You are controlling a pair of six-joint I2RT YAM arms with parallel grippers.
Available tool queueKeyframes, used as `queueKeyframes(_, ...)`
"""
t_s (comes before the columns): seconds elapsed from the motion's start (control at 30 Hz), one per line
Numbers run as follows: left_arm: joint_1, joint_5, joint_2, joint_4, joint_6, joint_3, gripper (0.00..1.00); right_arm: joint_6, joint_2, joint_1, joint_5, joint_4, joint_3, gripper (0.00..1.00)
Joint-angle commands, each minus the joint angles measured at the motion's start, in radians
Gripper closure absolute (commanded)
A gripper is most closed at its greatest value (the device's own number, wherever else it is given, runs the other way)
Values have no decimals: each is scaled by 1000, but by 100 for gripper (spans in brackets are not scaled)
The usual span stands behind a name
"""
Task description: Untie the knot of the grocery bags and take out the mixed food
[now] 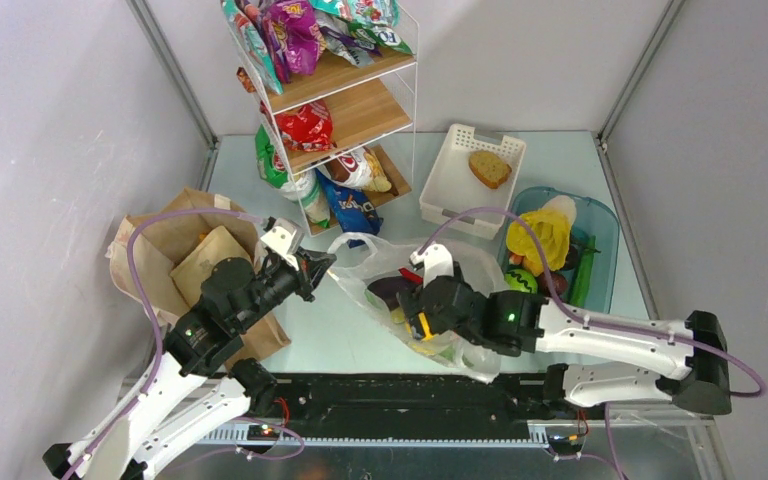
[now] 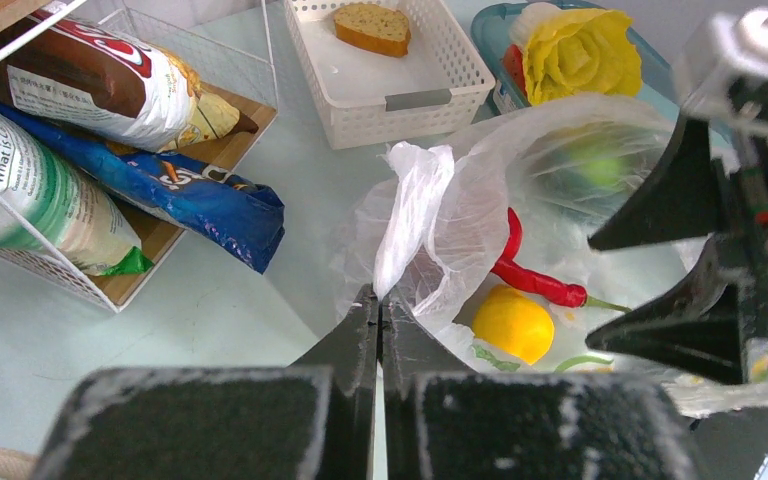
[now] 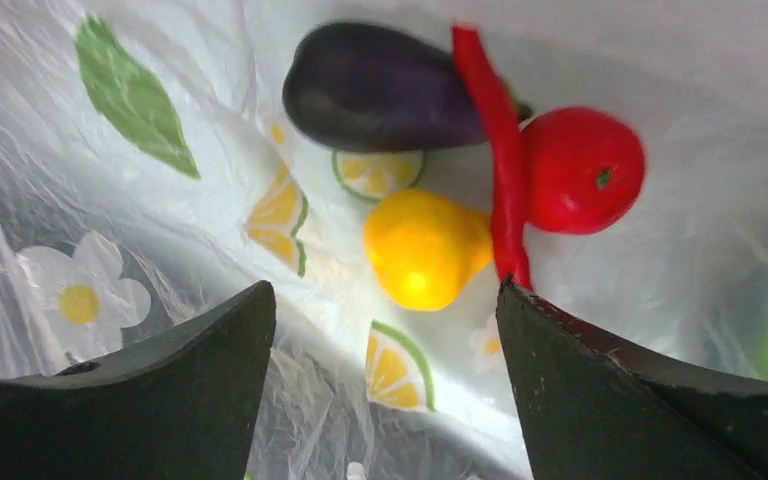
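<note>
Left fingers [image 2: 353,345] pinch plastic bag [image 2: 415,210], right fingers [image 3: 160,400] spread over one eggplant [image 3: 380,90], one tomato [image 3: 582,170].

A lab test booth: blank white walls [image 1: 50,120] box in a robot-mounted table [image 1: 330,335].

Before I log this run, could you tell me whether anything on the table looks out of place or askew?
Mostly the rack's lowest shelf: the blue snack packet slumps diagonally and overhangs the shelf edge toward the table. The brown paper bag also lies crumpled beneath the left arm. Nothing looks spilled.
</note>
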Motion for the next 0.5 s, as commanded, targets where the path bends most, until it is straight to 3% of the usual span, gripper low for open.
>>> queueKeyframes(0.0,-2,-7,-10,17,8,5,100,231,52,55,28,36,-73,18)
queueKeyframes(0.23,-2,-7,-8,18,8,6,100,421,140,61,61,188,-169,22)
queueKeyframes(0.47,-2,-6,-20,17,8,6,100,442,180,31,128,233,-182,13)
